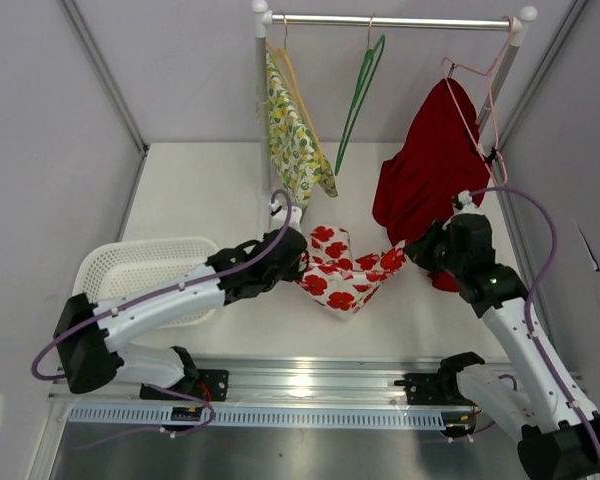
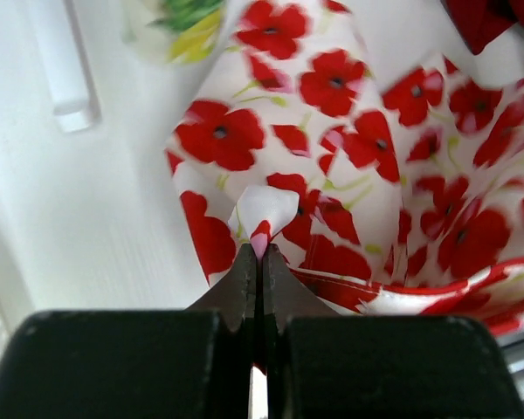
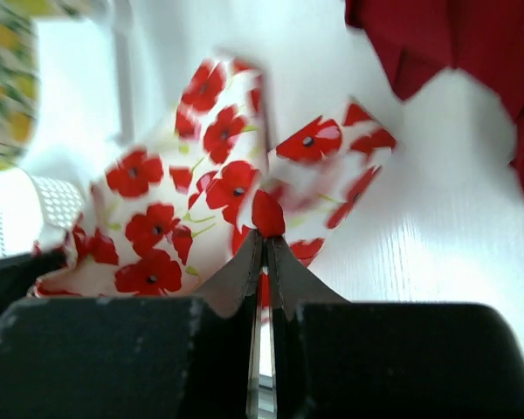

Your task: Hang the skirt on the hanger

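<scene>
Poppy-print skirt (image 1: 342,270) spread between the two arms over the middle of the worktop (image 1: 195,190). Left gripper (image 2: 260,255) is clamped on a fold at the skirt's left edge; right gripper (image 3: 264,244) is clamped on its right edge. A green hanger (image 1: 360,90) hangs from the far rail (image 1: 390,20).

skirt (image 1: 345,268): white, red poppies; sagging between 2 pinched corners | hanger (image 1: 360,92): green; hanging
</scene>
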Controlling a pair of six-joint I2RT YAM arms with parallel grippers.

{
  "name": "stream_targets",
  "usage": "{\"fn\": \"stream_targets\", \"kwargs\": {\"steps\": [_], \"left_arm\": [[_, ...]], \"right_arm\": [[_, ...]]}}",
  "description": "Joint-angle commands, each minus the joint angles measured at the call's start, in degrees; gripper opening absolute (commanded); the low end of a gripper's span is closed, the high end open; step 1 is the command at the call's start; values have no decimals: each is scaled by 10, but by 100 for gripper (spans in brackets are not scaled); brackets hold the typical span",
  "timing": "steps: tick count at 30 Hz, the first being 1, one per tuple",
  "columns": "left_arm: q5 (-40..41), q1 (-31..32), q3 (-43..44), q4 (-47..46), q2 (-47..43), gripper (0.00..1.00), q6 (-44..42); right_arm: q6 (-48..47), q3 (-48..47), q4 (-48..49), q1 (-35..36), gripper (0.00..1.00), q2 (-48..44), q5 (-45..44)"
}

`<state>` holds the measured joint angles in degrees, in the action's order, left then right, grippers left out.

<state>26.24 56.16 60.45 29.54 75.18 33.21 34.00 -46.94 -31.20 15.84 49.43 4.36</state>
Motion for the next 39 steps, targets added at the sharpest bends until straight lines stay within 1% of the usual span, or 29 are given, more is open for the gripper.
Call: {"fn": "stream_targets", "kwargs": {"steps": [1, 3, 5, 6, 7, 9, 10, 11, 12, 14, 15, 16, 17, 18, 20, 21, 24, 25, 26, 29, 30, 31, 32, 33, 34, 36, 37, 38, 39], "left_arm": [[28, -5, -25, -20, -79, 0, 26], [32, -18, -24, -19, -116, 0, 31], [19, -50, -25, -32, -137, 0, 32], [9, -65, -26, -44, -150, 0, 27], [-5, -102, -28, -59, -153, 0, 23], [-37, -136, -24, -100, -151, 0, 15], [-50, -168, -24, -119, -146, 0, 12], [-91, -186, -24, -164, -143, 0, 10], [-106, -214, -22, -182, -131, 0, 12], [-132, -236, -6, -214, -114, 0, 11], [-154, -247, 25, -228, -103, 0, 9], [-162, -264, 40, -229, -89, 0, 8], [-167, -272, 54, -230, -65, 0, 5], [-187, -279, 87, -240, -52, 0, 1], [-199, -300, 106, -243, -21, 0, -3], [-206, -306, 123, -244, -11, 0, -3], [-240, -331, 150, -258, 8, 0, -4], [-258, -344, 143, -268, 7, 0, -6], [-258, -348, 142, -269, 6, 0, -7], [-290, -352, 115, -273, -15, 0, -14], [-297, -352, 108, -274, -28, 0, -15], [-303, -352, 87, -271, -35, 0, -11], [-304, -351, 57, -261, -42, 0, -8], [-305, -351, 40, -263, -53, 0, 2], [-308, -348, -4, -268, -77, 0, 7], [-300, -342, -83, -264, -100, 0, 15], [-299, -332, -102, -261, -121, 0, 20], [-299, -325, -121, -262, -132, 0, 26], [-291, -316, -175, -258, -142, 0, 37]], "right_arm": [[-29, -77, -62, -11, 0, -9, -25], [-34, -125, -66, -15, 0, 11, -32], [-45, -161, -66, -21, 0, 36, -35], [-47, -178, -66, -24, 0, 65, -34], [-50, -210, -59, -28, 0, 78, -29], [-59, -238, -39, -42, 0, 105, -24], [-60, -272, -35, -50, 0, 139, -7], [-60, -287, -29, -66, 0, 157, 6], [-59, -302, -15, -72, 0, 188, 17], [-57, -352, -4, -81, 0, 220, 37], [-58, -372, 2, -89, 0, 237, 42], [-59, -391, 4, -92, 0, 253, 45], [-59, -433, 4, -96, 0, 285, 56], [-59, -455, 2, -105, 0, 300, 64], [-59, -499, -3, -112, 0, 336, 71], [-59, -537, -7, -114, 0, 347, 79], [-65, -592, -25, -120, 0, 368, 84], [-69, -594, -30, -120, 0, 367, 83], [-69, -591, -35, -120, 0, 363, 81], [-61, -514, -29, -120, 0, 318, 79], [-54, -481, -23, -119, 0, 281, 79], [-42, -402, -15, -119, 0, 260, 86], [-34, -360, 2, -116, 0, 239, 91], [-27, -319, 6, -111, 0, 195, 92], [-22, -238, 11, -106, 0, 174, 92], [-7, -163, 12, -77, 0, 133, 72], [-2, -127, 12, -65, 0, 92, 65], [5, -60, 11, -56, 0, 73, 54], [23, -28, 11, -40, 0, 54, 54]]}}
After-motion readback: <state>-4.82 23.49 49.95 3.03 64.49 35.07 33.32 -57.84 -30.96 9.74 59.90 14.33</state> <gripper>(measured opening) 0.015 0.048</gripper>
